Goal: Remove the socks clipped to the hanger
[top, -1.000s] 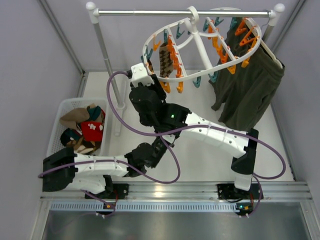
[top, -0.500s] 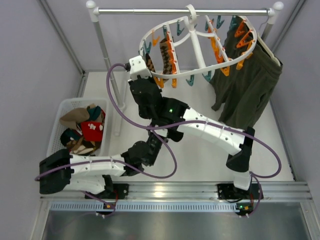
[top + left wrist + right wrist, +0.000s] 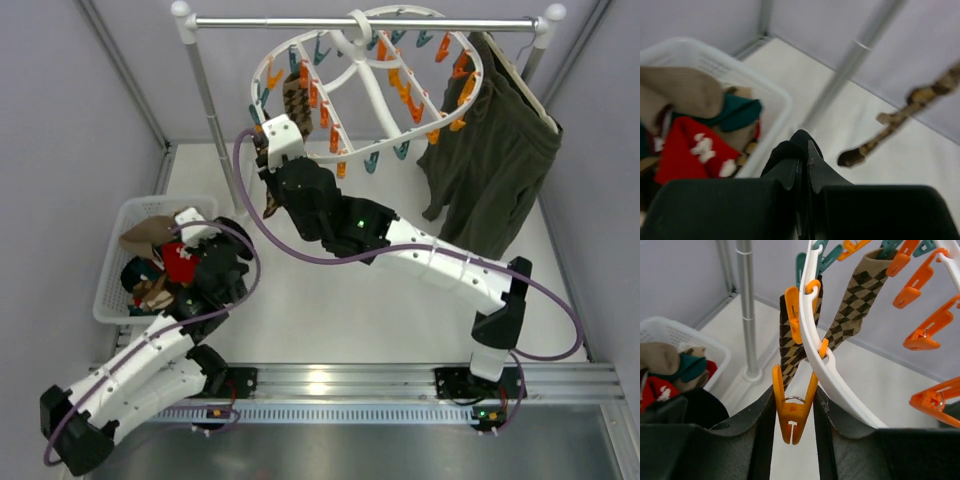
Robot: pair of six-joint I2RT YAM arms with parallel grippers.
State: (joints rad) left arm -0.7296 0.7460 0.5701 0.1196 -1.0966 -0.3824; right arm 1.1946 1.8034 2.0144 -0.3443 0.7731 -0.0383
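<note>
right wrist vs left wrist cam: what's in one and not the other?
Only right wrist: the hanger and the right hand pinching an orange clip on it. Only left wrist: the left hand, fingers together, holding a black sock. Both: the basket with the red sock and teal sock, the rail pole, and a hanging brown patterned sock, blurred in left wrist.

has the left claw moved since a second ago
Yes. In the top view the left claw has swung left, from mid-table to the right rim of the white basket.
</note>
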